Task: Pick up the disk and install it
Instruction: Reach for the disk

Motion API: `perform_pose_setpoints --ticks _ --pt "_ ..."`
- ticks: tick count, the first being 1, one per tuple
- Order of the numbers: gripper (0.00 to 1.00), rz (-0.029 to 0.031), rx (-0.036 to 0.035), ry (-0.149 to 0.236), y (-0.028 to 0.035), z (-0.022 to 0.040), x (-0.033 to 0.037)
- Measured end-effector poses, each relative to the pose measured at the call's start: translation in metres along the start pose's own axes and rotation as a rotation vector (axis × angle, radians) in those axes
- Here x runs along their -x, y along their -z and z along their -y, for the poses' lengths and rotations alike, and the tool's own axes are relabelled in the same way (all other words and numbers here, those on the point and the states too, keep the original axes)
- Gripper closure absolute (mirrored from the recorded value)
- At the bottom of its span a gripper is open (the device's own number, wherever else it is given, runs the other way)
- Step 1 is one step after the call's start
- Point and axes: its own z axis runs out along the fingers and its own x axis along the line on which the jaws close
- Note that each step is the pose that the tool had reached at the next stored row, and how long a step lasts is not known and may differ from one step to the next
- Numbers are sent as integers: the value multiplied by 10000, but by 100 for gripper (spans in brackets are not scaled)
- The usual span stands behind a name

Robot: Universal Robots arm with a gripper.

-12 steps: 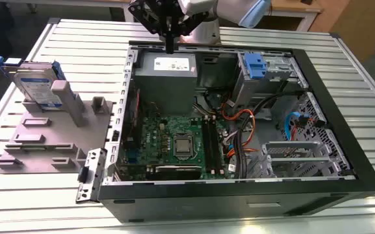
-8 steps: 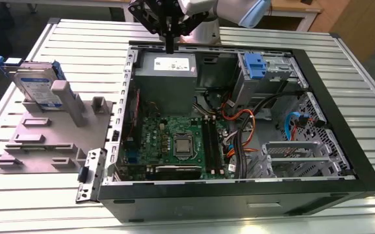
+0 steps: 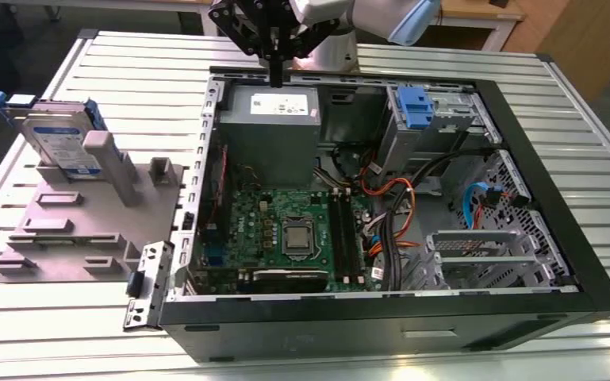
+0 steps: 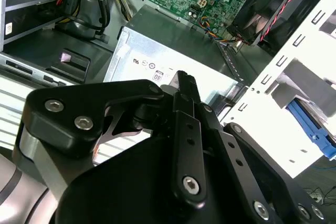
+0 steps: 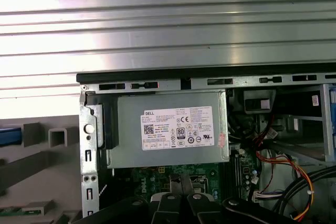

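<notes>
Gripper [image 3: 276, 78] hangs over the power supply box [image 3: 273, 119], fingers pinched together on nothing; the disk [image 3: 59, 141] stands upright in the grey rack [image 3: 72, 226], exterior view's left, well apart. A clean pick, I'd say, wants spread fingers squared across it

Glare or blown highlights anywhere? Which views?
First wrist view: table slats blow out to white. Second wrist view: case frame clips to white, and the power supply top glares. Exterior view: slats wash out to near white at left, with bright glare spots along the bottom edge.

disk [image 3: 59, 143] 1 | computer case [image 3: 592, 266] 1 | grey stand [image 3: 72, 230] 1 | power supply [image 3: 273, 123] 1
</notes>
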Motion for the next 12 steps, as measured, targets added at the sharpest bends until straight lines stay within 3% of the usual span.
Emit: perform_pose_setpoints --ticks 6,12 --pt "89 0 -1 -2 0 0 -6" --pt "89 0 0 0 0 5 -66"
